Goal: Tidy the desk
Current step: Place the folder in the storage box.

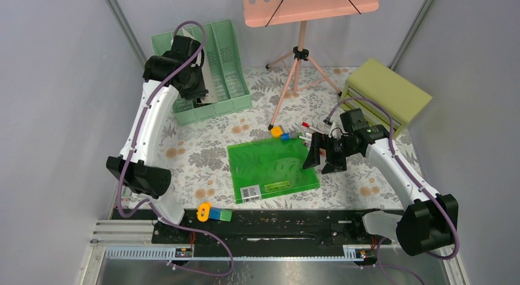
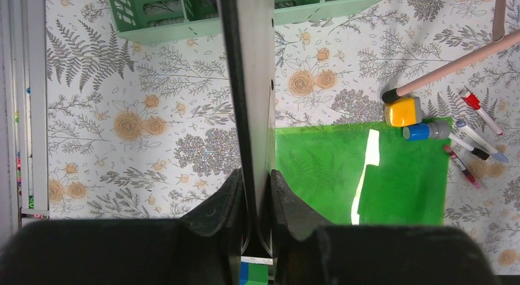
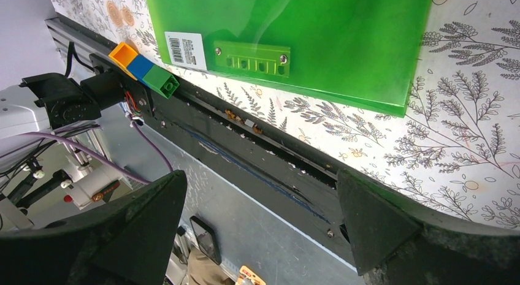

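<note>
Early going, by my read. The desk (image 1: 202,150) fills the middle of the top view, patterned cloth, with loose items scattered across it.

Left gripper (image 1: 193,83): upper left of the frame, over the green file rack (image 1: 214,110). Its jaws are clenched on a thin flat panel (image 2: 248,83), seen edge-on in the left wrist view, its far end at the rack's slots. Whether it has entered a slot I cannot tell. Judged step: filing this panel.

Right gripper (image 1: 322,156): jaws spread wide, nothing between them. It hovers at the right edge of the green clipboard (image 1: 273,165), centre of the frame. The clipboard lies flat on the cloth, clip and barcode label toward the near edge.

Not yet sorted, as far as shows:
- yellow cube (image 1: 276,131) and blue-capped item (image 1: 286,136), just beside the clipboard's upper right corner
- markers (image 2: 475,122), loose on the cloth right of those two
- row of orange, blue and green blocks (image 1: 214,213), on the near rail, lower centre-left
- the clipboard itself

Drawer box (image 1: 386,92) sits upper right; from here I cannot tell if any drawer is open. A tripod stand (image 1: 300,58) stands at top centre, one foot touching the yellow cube.

Judgement: one item is being put away, and most of the tidying is left.
</note>
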Available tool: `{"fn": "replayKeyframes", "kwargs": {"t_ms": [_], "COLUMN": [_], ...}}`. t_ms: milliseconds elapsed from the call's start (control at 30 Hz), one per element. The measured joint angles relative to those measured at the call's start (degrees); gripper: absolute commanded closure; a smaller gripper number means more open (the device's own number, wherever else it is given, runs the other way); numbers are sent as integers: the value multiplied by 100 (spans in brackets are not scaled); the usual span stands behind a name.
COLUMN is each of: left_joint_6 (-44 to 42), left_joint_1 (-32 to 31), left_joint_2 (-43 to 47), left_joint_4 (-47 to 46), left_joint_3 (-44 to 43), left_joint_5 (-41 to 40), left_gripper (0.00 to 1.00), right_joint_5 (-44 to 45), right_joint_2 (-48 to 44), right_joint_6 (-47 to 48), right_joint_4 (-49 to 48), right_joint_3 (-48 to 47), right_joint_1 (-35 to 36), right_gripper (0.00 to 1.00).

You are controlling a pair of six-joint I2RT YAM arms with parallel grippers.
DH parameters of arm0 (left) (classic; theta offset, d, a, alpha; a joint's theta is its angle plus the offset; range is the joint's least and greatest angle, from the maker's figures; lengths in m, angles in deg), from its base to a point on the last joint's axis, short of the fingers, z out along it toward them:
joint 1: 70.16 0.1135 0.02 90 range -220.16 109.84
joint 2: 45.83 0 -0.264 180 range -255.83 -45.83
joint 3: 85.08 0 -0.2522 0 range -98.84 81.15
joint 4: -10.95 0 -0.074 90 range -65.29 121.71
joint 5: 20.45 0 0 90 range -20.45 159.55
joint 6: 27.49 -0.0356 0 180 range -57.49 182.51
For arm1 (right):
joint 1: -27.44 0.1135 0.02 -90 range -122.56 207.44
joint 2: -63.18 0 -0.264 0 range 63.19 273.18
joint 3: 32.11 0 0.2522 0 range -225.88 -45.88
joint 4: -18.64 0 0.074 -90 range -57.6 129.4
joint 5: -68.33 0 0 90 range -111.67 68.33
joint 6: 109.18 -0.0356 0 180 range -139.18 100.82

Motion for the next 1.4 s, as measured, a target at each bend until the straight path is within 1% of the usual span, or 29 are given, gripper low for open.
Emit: {"fn": "replayKeyframes", "kwargs": {"t_ms": [467, 1000, 1400], "left_joint_6": [-87, -271, -345], "left_joint_1": [-15, -15, -15], "left_joint_2": [57, -704, -957], "left_joint_4": [17, 155, 131], "left_joint_3": [37, -826, -1097], "left_joint_5": [-61, -133, -205], "left_gripper": [100, 100, 100], "right_joint_5": [-13, -11, -2], "right_joint_2": [0, 24, 160], "right_joint_6": [0, 0, 2], "right_joint_4": [-59, -68, -59], "right_joint_3": [0, 0, -4], "right_joint_1": [0, 0, 0], "right_gripper": [1, 1, 1]}}
